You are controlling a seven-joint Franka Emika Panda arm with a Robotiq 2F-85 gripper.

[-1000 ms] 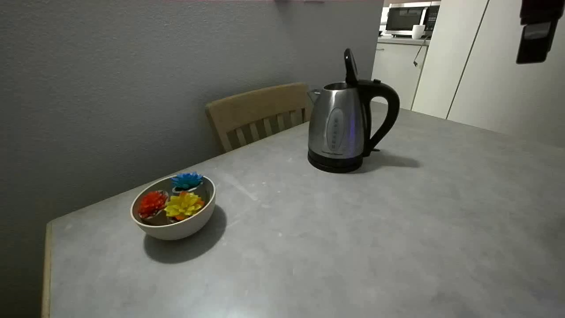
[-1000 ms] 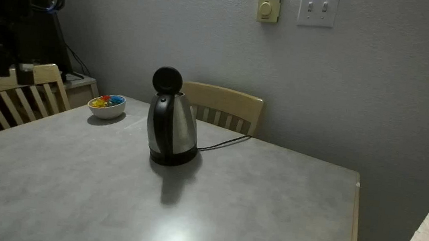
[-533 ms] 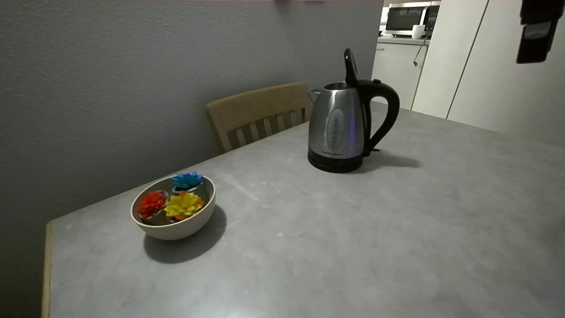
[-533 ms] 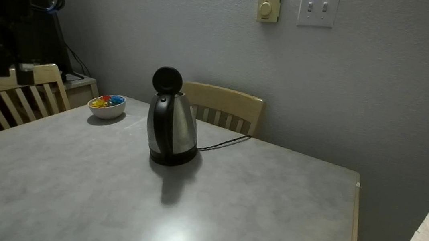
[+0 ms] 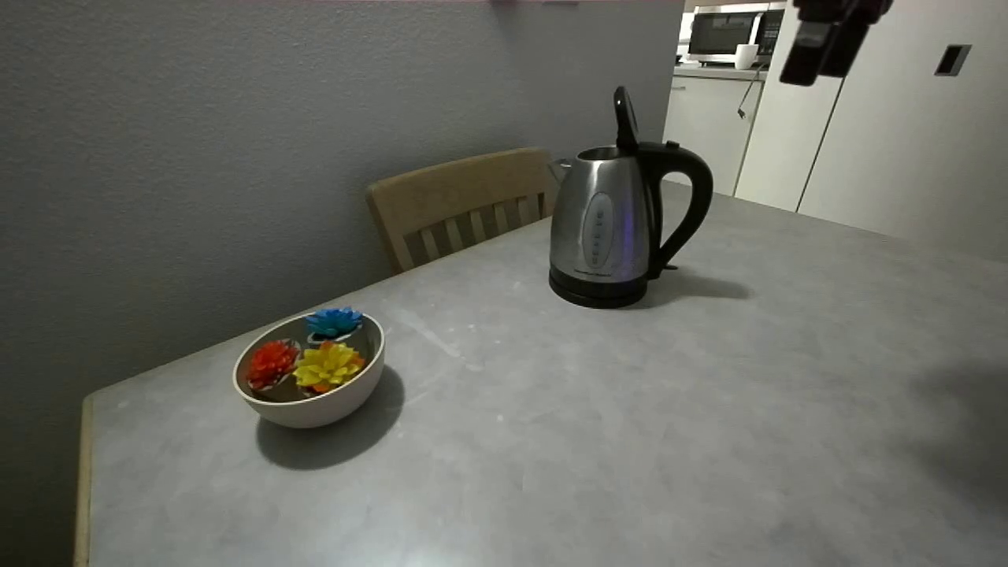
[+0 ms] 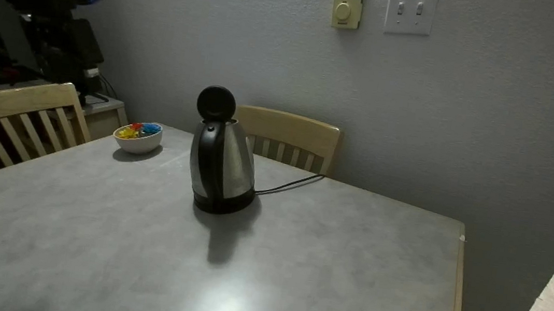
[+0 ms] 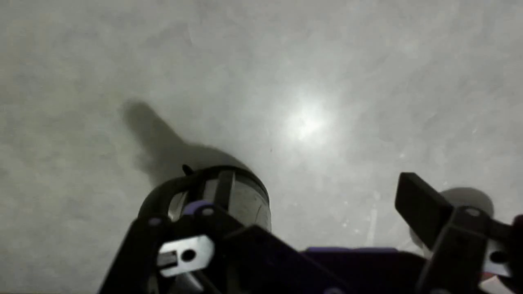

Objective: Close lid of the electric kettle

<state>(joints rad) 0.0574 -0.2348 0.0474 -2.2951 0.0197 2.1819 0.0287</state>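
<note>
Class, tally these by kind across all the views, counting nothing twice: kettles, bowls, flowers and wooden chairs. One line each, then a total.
Kettle: 1
Bowl: 1
Flowers: 3
Wooden chairs: 2
Total: 7

Dim, greyish light overall. Wall (image 5: 197, 197) darkens hard toward lower left in an exterior view. Tabletop (image 6: 337, 267) has a blown-out glare spot at the bottom edge in an exterior view; wrist view shows a hotspot right of center. Kettle (image 5: 618, 228) and bowl (image 5: 315, 413) cast soft shadows in both exterior views; violet glint on the kettle steel. Wrist view soft, slightly washed out; gripper (image 7: 322, 196) mostly crushed to black.
</note>
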